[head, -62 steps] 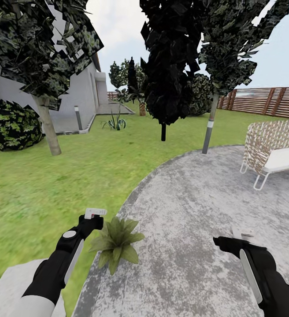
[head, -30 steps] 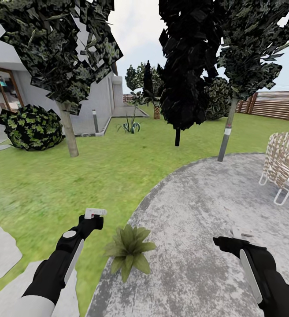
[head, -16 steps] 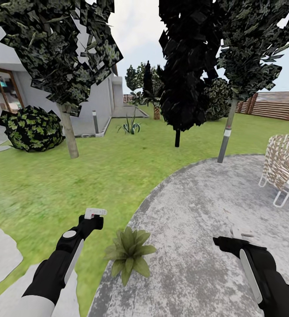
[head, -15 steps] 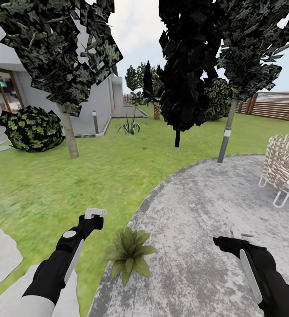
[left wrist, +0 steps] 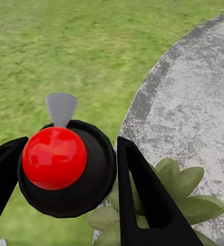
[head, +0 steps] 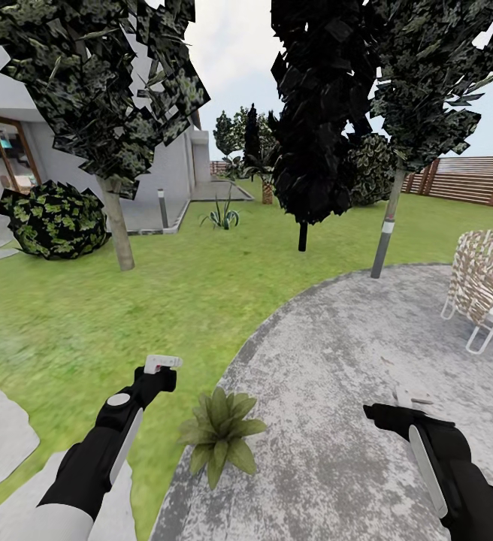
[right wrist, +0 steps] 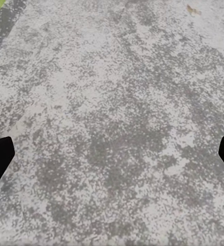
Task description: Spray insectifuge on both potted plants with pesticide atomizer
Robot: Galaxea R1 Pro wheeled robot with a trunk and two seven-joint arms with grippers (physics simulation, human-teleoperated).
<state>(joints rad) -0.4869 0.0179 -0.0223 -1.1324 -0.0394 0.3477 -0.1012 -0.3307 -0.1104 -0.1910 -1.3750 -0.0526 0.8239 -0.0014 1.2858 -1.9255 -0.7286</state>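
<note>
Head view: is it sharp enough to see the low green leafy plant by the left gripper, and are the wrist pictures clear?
Head view: the low rosette of broad green leaves reads clearly at the grey patio's rim; the lawn looks smeared, and flat light gives no clear shadows. Left wrist view: sharp; a red-domed black spray head sits between the left gripper fingers. Right wrist view: mottled paving, no glare.

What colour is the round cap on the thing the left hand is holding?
Bright red, set in a black round top, clearest in the left wrist view.

One potted plant (head: 220, 434), two stepping stones (head: 2, 438), one wicker chair (head: 485, 284), two bollard lamps (head: 161, 207).
</note>
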